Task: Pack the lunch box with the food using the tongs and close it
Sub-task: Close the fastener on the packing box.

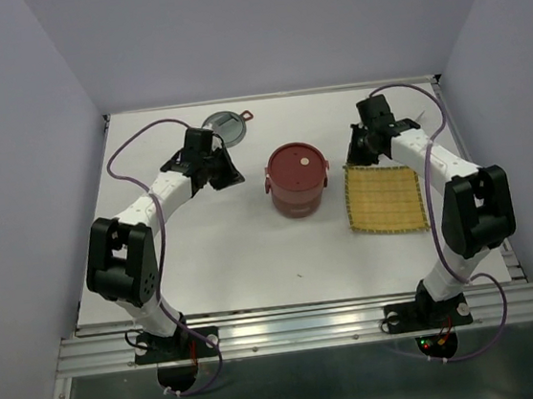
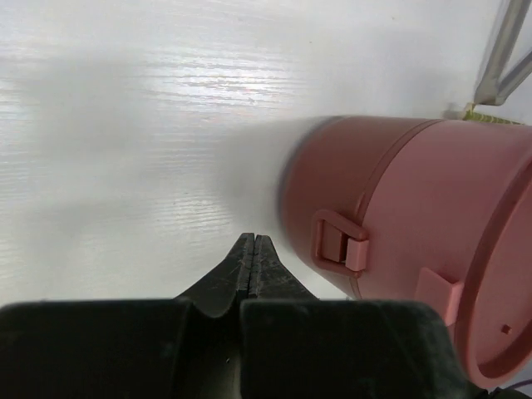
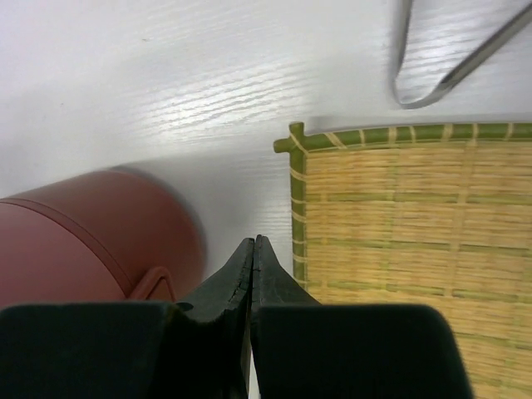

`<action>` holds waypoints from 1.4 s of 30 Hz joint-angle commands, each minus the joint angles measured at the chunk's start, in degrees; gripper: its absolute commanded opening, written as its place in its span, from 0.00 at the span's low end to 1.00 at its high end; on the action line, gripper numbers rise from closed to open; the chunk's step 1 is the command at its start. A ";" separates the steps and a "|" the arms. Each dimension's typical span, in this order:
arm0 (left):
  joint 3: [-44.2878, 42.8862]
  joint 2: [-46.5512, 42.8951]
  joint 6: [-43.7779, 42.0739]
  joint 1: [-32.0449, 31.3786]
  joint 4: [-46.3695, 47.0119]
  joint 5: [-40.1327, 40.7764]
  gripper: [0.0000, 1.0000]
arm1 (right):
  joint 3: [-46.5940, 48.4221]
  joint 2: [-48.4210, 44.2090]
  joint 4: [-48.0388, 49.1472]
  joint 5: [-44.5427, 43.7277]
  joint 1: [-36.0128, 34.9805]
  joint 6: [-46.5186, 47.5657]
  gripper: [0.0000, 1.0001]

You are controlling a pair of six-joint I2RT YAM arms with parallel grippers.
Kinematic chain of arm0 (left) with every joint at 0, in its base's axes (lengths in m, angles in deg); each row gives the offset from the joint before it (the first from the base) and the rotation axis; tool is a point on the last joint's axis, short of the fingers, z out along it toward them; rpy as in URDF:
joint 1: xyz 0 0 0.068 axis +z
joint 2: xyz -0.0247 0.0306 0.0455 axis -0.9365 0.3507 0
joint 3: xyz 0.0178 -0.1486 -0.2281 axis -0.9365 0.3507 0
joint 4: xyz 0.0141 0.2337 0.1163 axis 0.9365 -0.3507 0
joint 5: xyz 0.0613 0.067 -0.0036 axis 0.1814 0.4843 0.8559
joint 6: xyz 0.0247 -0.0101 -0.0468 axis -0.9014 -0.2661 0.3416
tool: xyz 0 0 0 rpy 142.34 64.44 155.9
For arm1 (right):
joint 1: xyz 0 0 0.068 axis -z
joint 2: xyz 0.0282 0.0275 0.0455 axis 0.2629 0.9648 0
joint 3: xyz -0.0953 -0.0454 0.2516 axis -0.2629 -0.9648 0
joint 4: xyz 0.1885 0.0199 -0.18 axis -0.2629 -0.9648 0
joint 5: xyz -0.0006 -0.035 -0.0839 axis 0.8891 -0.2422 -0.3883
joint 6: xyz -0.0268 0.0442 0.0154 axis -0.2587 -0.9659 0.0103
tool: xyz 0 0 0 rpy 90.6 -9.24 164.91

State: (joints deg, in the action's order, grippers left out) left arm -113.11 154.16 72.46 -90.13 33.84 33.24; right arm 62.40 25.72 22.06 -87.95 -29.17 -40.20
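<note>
The lunch box (image 1: pixel 295 179) stands closed in the middle of the table, dark red tiers stacked, with its flat lid on top. In the left wrist view its side with a small handle (image 2: pixel 341 241) fills the right half. My left gripper (image 1: pixel 234 175) (image 2: pixel 253 238) is shut and holds nothing, just left of the box. My right gripper (image 1: pixel 359 154) (image 3: pixel 253 239) is also shut and holds nothing, between the lunch box (image 3: pixel 83 233) and the mat. The silver tongs (image 3: pixel 413 103) (image 2: pixel 497 58) lie on the table beyond the mat's far edge. No food shows in any view.
A yellow woven mat (image 1: pixel 387 197) (image 3: pixel 399 224) with a green border lies bare to the right of the box. A round grey lid with a red tab (image 1: pixel 224 125) rests at the back behind my left arm. Side walls enclose the white table (image 1: pixel 216 263).
</note>
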 commanded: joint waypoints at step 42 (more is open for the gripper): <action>-3.18 0.80 -3.03 -3.68 -2.09 2.50 0.00 | -0.06 0.70 2.13 0.96 -1.36 0.04 0.01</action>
State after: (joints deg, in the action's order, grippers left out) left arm -115.95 157.22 69.89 -93.28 31.83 35.53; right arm 59.25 27.01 22.74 -86.60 -31.53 -41.93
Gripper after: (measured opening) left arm 0.029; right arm 0.012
